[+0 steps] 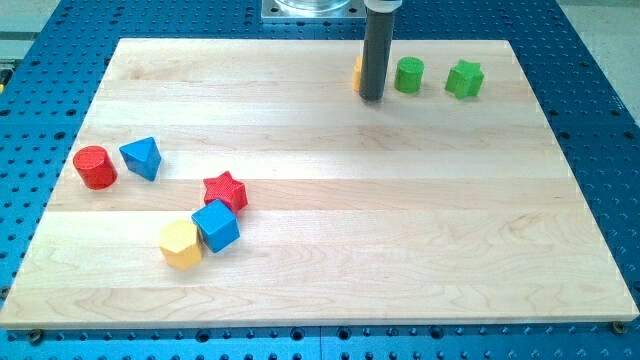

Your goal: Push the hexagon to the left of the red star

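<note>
A yellow hexagon (181, 244) lies at the view's lower left, touching a blue cube (216, 226) on its right. The red star (225, 190) sits just above the blue cube, up and to the right of the hexagon. My tip (371, 97) is far away near the view's top, at the end of the dark rod. It stands right in front of a yellow block (358, 72) that the rod mostly hides, so its shape cannot be made out.
A green cylinder (409, 75) and a green star (464, 79) lie right of the rod near the view's top. A red cylinder (95, 167) and a blue triangular block (141, 157) lie at the view's left. The wooden board (400, 230) rests on a blue perforated table.
</note>
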